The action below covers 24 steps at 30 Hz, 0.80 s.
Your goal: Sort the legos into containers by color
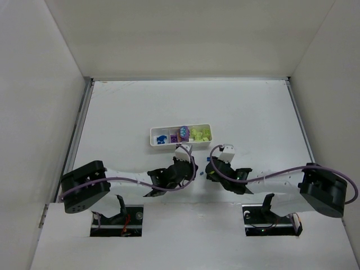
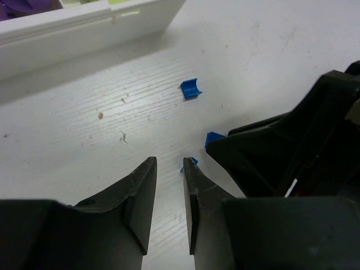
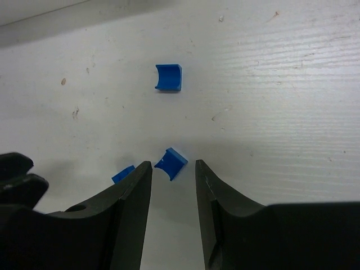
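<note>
Three tiny blue legos lie on the table in front of the white tray (image 1: 153,136). In the right wrist view one (image 3: 169,77) lies farther off, one (image 3: 171,163) sits just at the tips of my open right gripper (image 3: 172,163), and one (image 3: 122,174) is partly behind the left finger. In the left wrist view the same legos show: one far (image 2: 190,88), one beside the right arm's gripper (image 2: 214,138), and one (image 2: 188,163) peeking from behind the right finger of my left gripper (image 2: 169,163), which is open narrowly and empty. The tray holds blue, purple and lime-yellow legos, one colour per compartment.
The two grippers (image 1: 193,170) (image 1: 208,169) face each other closely, just in front of the tray. The right arm's black gripper body (image 2: 292,152) fills the right of the left wrist view. The tray's white wall (image 2: 84,28) stands close ahead. White walls surround the table.
</note>
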Each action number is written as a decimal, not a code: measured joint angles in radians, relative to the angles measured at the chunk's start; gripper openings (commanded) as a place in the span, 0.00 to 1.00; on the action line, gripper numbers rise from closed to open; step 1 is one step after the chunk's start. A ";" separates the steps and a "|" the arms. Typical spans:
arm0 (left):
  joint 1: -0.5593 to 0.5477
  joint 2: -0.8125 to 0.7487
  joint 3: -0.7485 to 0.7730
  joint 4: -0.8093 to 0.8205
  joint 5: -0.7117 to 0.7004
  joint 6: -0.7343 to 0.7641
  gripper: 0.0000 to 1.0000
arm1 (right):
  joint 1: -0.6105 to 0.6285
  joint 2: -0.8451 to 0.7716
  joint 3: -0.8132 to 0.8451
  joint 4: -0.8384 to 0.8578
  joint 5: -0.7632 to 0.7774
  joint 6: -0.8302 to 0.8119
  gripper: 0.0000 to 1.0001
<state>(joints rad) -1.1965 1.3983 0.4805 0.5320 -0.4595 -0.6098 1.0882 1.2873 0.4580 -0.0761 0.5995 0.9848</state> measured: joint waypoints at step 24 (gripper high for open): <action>-0.014 -0.059 -0.077 0.003 0.006 -0.016 0.39 | 0.079 0.171 0.147 -0.142 0.150 0.048 0.25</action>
<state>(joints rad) -1.2110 1.3392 0.4034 0.5350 -0.4534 -0.6254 1.1671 1.4582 0.6052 -0.2180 0.7498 1.0325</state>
